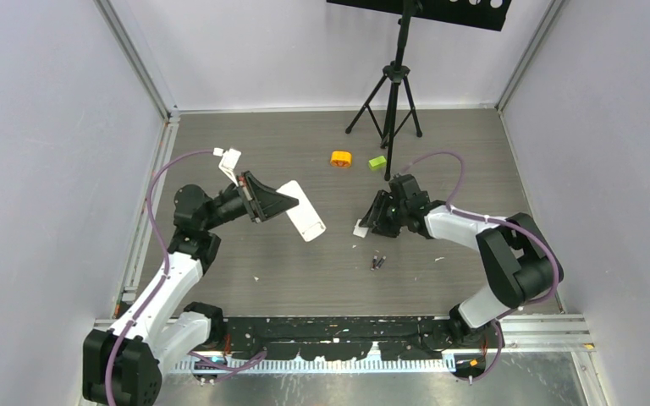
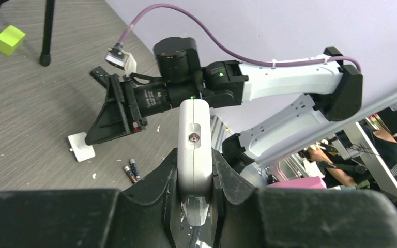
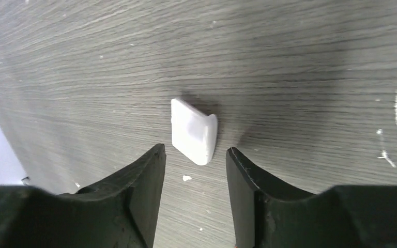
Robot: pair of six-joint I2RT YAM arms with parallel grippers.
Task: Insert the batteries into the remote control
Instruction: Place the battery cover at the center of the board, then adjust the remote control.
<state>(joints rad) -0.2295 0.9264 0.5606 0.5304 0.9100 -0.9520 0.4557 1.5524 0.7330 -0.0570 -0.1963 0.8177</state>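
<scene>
My left gripper (image 1: 283, 203) (image 2: 195, 170) is shut on the white remote control (image 1: 303, 211) (image 2: 194, 150) and holds it above the table, its long body pointing toward the right arm. My right gripper (image 1: 371, 222) (image 3: 194, 152) stands open, low over the table, with nothing between its fingers. A small white cover piece (image 3: 194, 130) (image 1: 360, 228) lies on the table just ahead of its fingertips. Two batteries (image 1: 377, 262) (image 2: 131, 171), thin and dark, lie side by side on the table a little nearer than the right gripper.
An orange round block (image 1: 341, 159) and a lime green block (image 1: 377, 162) sit farther back. A black tripod (image 1: 393, 93) stands behind them at the back centre. Small white flecks dot the wooden table top (image 1: 305, 279).
</scene>
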